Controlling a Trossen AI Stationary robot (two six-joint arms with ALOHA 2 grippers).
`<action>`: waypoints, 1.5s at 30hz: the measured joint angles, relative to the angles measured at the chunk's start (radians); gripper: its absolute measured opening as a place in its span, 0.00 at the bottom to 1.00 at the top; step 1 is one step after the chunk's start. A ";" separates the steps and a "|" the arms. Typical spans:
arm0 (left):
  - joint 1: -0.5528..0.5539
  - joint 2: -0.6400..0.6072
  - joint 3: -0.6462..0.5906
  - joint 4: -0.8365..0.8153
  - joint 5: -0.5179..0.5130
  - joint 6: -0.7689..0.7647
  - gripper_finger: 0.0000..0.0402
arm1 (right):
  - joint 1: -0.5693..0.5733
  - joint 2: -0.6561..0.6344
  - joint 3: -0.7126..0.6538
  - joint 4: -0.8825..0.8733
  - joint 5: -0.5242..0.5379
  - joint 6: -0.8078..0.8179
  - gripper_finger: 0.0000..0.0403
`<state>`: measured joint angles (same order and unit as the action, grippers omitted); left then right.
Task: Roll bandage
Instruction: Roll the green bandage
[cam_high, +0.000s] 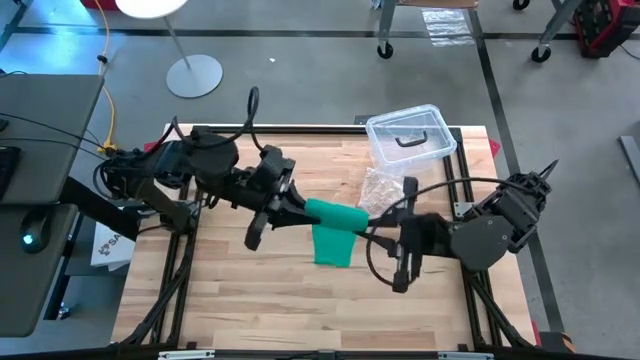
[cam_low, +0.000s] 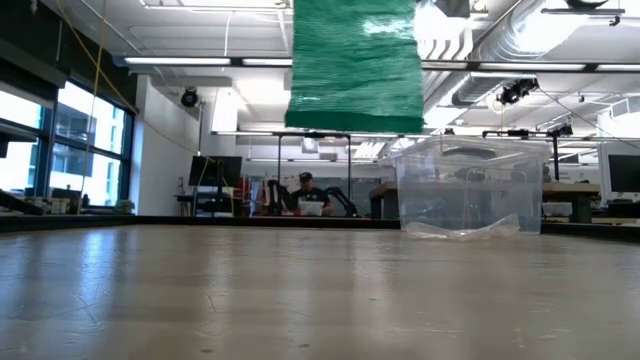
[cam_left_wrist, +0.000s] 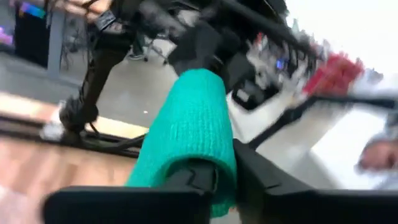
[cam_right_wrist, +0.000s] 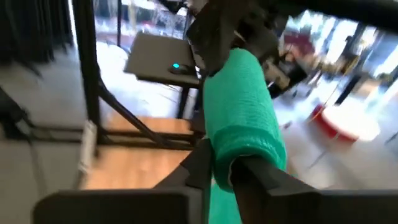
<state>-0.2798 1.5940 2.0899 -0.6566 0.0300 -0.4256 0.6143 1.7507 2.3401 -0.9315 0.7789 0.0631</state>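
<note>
Above the middle of the bench (cam_high: 250, 290), the left pincer (cam_high: 300, 211) and right pincer (cam_high: 372, 236) each pinch shut on one end of the green bandage (cam_high: 335, 232), holding it aloft between them, its loose tail hanging, probably to wind it.
</note>
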 joint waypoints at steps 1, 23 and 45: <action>-0.001 -0.001 0.002 -0.022 0.008 0.067 0.04 | 0.000 0.000 0.000 0.015 -0.015 0.062 0.15; -0.011 -0.003 -0.001 0.000 0.005 0.294 0.25 | -0.030 -0.003 0.004 0.046 -0.091 0.392 0.03; 0.007 -0.002 -0.002 0.065 0.036 0.407 0.04 | 0.023 -0.003 0.002 0.036 0.002 0.279 0.24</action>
<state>-0.2732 1.5925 2.0880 -0.5917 0.0661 -0.0182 0.6368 1.7481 2.3417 -0.8955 0.7806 0.3425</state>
